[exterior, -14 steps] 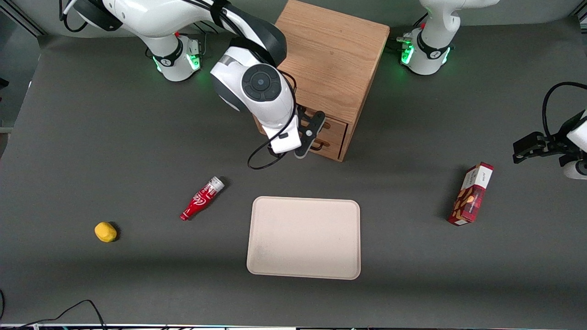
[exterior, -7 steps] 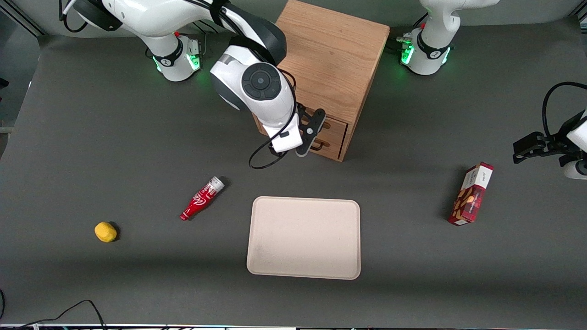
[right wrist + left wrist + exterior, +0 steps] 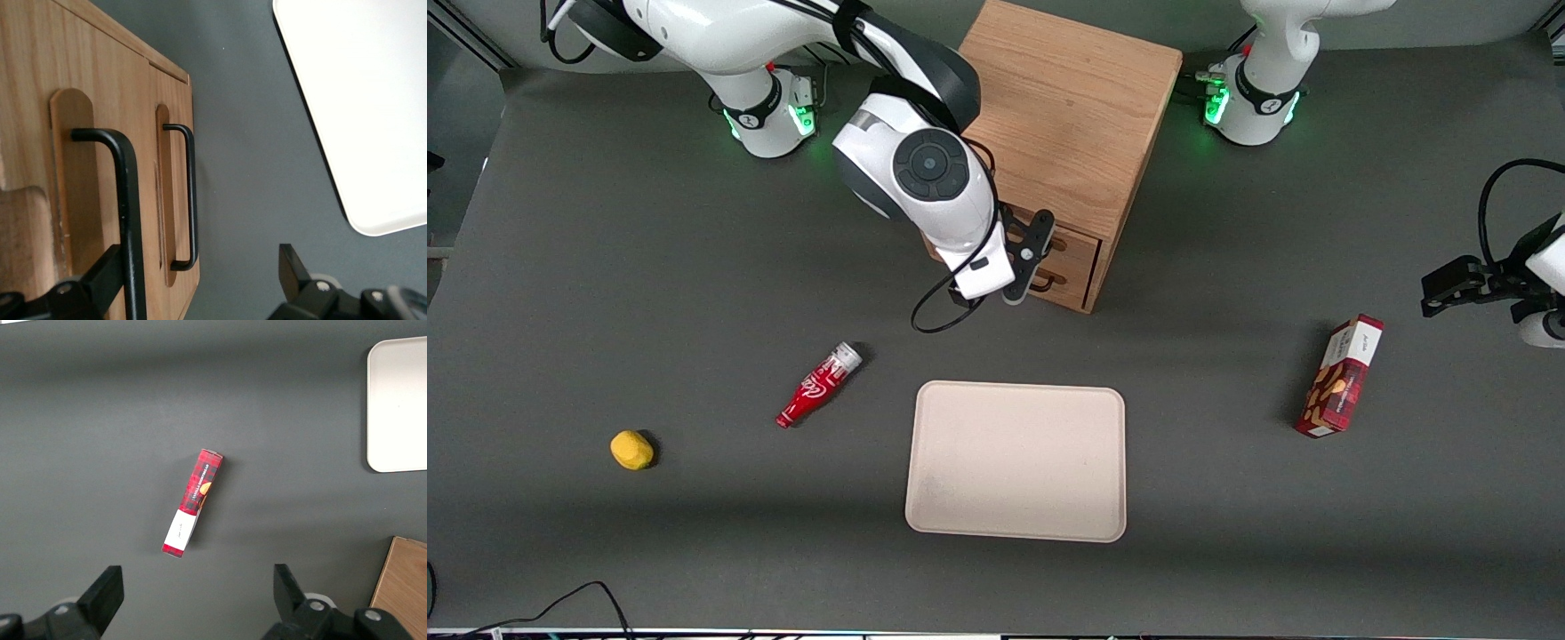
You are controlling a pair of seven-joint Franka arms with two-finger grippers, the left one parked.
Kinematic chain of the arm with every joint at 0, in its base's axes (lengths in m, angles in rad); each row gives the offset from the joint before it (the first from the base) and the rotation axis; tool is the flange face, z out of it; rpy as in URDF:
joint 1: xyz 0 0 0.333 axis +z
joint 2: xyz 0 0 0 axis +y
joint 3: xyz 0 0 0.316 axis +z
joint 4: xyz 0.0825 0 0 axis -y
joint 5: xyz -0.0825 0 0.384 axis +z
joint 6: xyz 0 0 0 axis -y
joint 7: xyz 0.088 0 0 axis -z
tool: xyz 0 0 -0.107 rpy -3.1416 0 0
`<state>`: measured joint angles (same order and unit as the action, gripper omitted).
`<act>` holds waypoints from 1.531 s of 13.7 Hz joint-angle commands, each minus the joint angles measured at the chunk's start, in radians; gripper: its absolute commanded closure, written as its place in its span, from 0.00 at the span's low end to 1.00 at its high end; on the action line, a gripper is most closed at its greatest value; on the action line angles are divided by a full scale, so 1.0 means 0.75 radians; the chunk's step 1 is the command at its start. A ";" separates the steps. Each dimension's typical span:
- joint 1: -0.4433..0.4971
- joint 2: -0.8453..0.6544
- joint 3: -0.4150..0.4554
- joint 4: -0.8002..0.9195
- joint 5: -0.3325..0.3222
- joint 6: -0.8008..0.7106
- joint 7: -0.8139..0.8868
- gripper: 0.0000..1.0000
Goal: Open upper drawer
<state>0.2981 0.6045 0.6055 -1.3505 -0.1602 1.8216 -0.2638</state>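
The wooden cabinet (image 3: pixel 1067 107) stands at the back of the table, its two drawers facing the front camera. The upper drawer (image 3: pixel 1083 242) looks shut, and so does the bottom drawer (image 3: pixel 1074 280) under it. My right gripper (image 3: pixel 1035 260) is open right in front of the drawer fronts. In the right wrist view the upper drawer's black wire handle (image 3: pixel 127 200) runs between the open fingers of the gripper (image 3: pixel 197 270), close against one finger (image 3: pixel 100 277). The bottom drawer's handle (image 3: pixel 190 193) lies nearer the table. Nothing is gripped.
A cream tray (image 3: pixel 1016 462) lies nearer the front camera than the cabinet and shows in the right wrist view (image 3: pixel 360 100). A red bottle (image 3: pixel 818 385) and a yellow lump (image 3: pixel 631 449) lie toward the working arm's end. A red box (image 3: pixel 1341 375) lies toward the parked arm's end.
My gripper has hardly moved. Nothing else has moved.
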 commanded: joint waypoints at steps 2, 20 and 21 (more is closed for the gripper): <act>-0.017 0.024 -0.069 -0.007 -0.001 0.066 -0.108 0.00; -0.015 0.143 -0.410 0.262 0.076 0.285 -0.421 0.00; -0.017 0.145 -0.433 0.273 0.115 0.285 -0.421 0.00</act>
<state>0.2787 0.6830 0.3094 -1.2104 -0.1314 2.0395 -0.5457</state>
